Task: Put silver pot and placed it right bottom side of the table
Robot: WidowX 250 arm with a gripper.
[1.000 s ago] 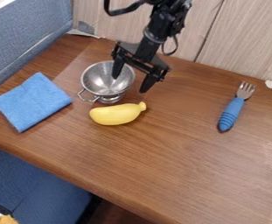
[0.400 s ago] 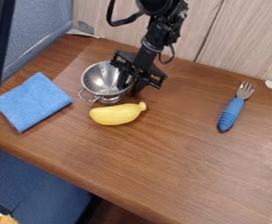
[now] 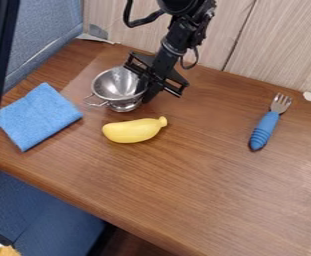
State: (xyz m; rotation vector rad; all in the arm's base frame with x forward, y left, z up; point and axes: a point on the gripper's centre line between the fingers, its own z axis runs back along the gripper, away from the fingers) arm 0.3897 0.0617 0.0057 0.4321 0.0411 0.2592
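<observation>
My gripper (image 3: pixel 145 91) hangs over the back left of the table (image 3: pixel 204 175), shut on the right rim of the silver pot (image 3: pixel 117 85). One finger is inside the bowl and the other is against its outer right side. The pot is a small shiny bowl on a footed base, slightly tilted, with its wire handle pointing left. I cannot tell whether its base touches the table.
A yellow banana (image 3: pixel 132 130) lies just in front of the pot. The blue cloth (image 3: pixel 39 117) is to the left, and a blue-handled fork (image 3: pixel 265 129) lies at the right. A wooden panel (image 3: pixel 278 45) stands behind the table.
My gripper's fingers have closed from wide apart onto the pot's right rim. The pot has shifted slightly up and left in the view and tilted a little, with the gripper.
</observation>
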